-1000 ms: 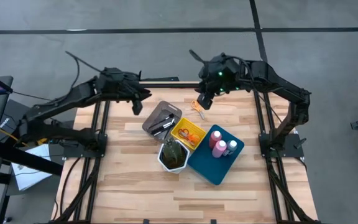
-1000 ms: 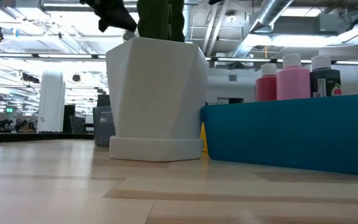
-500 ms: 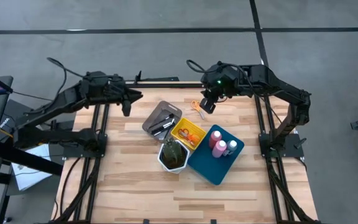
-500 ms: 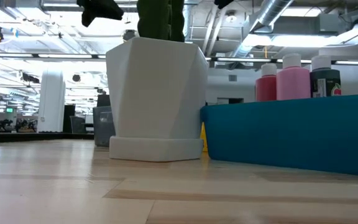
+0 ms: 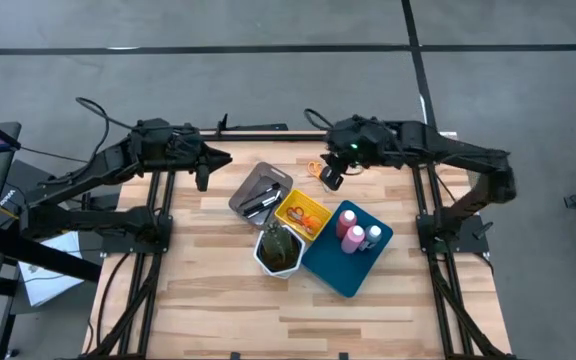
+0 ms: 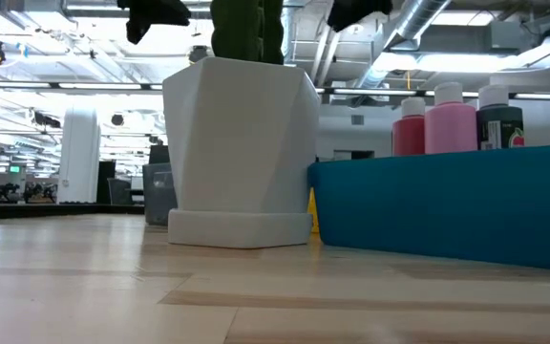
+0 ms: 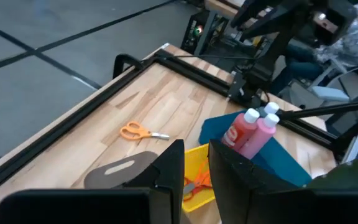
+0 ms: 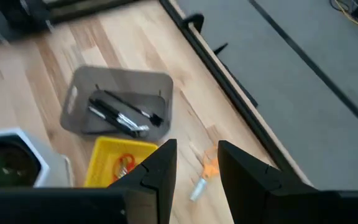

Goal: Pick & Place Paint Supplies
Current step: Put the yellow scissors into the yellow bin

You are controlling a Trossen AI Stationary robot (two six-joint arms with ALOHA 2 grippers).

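Observation:
The orange-handled scissors [image 7: 138, 132] lie flat on the bare wood near the far edge. My right gripper [image 5: 330, 178] hovers part open well above them, and they show between its fingers [image 8: 207, 169]. My left gripper [image 5: 203, 175] hangs part open and empty over the table's far left, left of the grey tray [image 5: 260, 192]. That tray holds the dark-tipped brushes [image 8: 120, 115]. Red-handled scissors [image 5: 308, 218] lie in the yellow tray [image 5: 293, 205]. Two pink bottles [image 5: 351, 228] and a dark white-capped bottle [image 5: 373, 236] stand in the blue tray [image 5: 343, 268].
A white hexagonal pot [image 5: 279, 250] with a green plant stands at the near side of the yellow tray, touching the blue tray's corner. Black frame rails [image 5: 423, 200] run along the table's left, right and far edges. Bare wood lies toward the near edge.
My right gripper has come down and a little nearer, toward the orange-handled scissors, and now shows at the top of the low view. My left gripper has drawn back toward the table's left edge, away from the grey tray. No object has moved.

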